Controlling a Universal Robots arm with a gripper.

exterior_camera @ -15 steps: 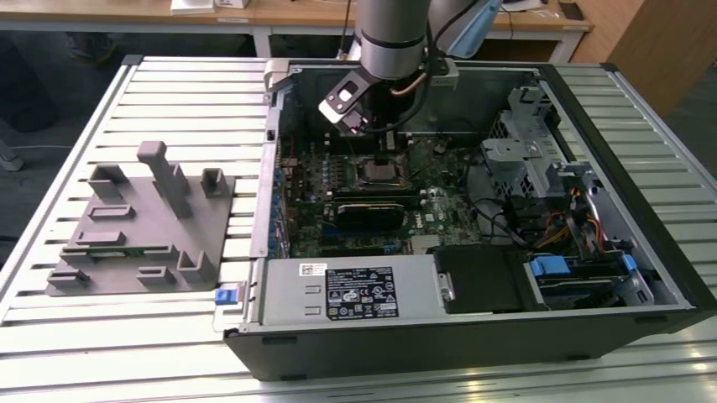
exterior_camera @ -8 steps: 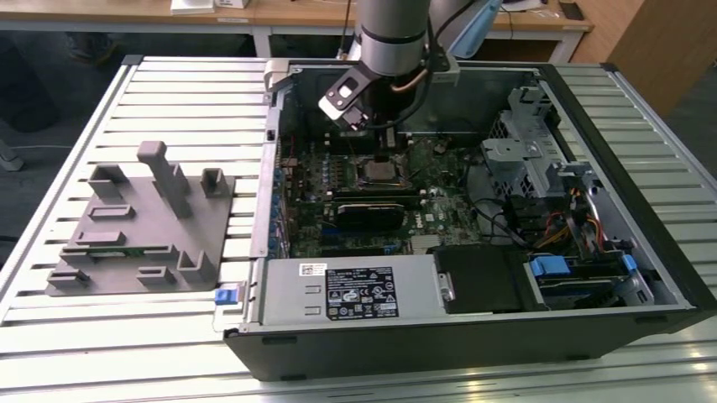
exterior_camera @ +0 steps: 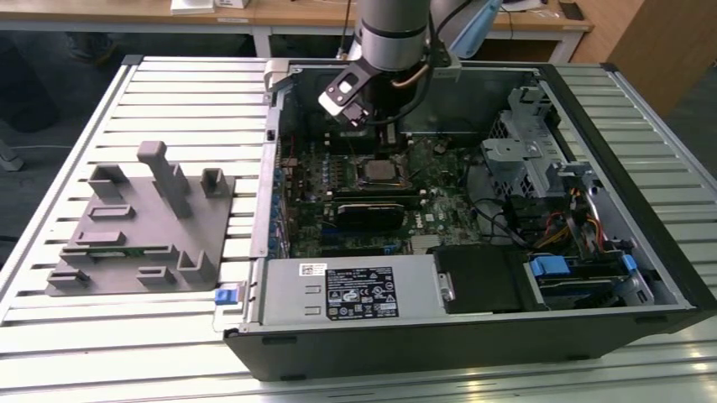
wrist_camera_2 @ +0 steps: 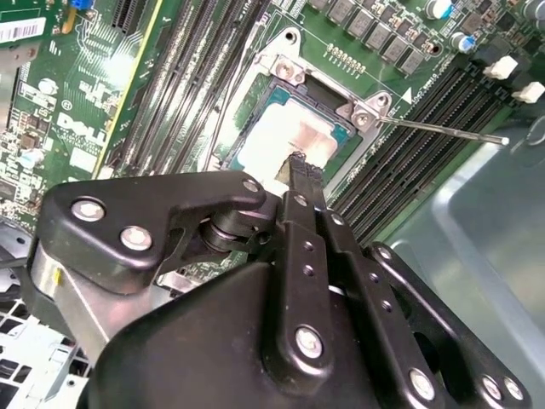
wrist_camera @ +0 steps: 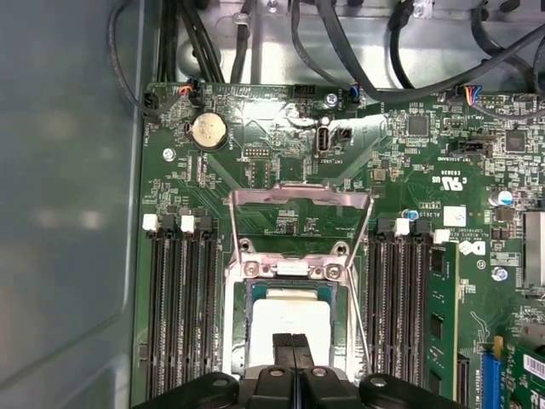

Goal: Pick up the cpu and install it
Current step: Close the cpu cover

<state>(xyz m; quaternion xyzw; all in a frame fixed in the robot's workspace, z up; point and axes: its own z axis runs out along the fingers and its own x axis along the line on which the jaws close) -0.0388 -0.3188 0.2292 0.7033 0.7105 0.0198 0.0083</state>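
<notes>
Fixture: a grey moulded fixture (exterior_camera: 140, 222) sits on the slatted tabletop (exterior_camera: 191, 92) at the exterior view's left, well apart from the work.
Case: an open computer case (exterior_camera: 448, 348) lies on its side just beside the fixture, toward the exterior view's right, with its green board (exterior_camera: 442, 210) facing up.
Arm: the one arm (exterior_camera: 392, 34) reaches down from the far side into the case, over the socket (exterior_camera: 379, 172).
Socket: in the first wrist view its metal frame (wrist_camera: 298, 200) stands flipped open. In the second wrist view the thin lever (wrist_camera_2: 443, 129) sticks out clear to one side.
Cpu: the cpu (wrist_camera: 289, 317) lies flat in the open socket, pale top up, between two banks of memory slots (wrist_camera: 174, 307). It also shows in the second wrist view (wrist_camera_2: 281, 132).
Jaws: clenched together, no gap, nothing between them.
Key relation: the cpu lies straight below the fingertips (wrist_camera: 283, 348), which hang over its top face. I cannot tell whether they touch it or sit just above. The chip is square, so it has no long axis, and its edges run parallel to the slots.
Drives: a metal drive cage (exterior_camera: 538, 159) fills the case's right side.
Progress: by my reading the chip is already seated and the frame is not yet closed.
</notes>
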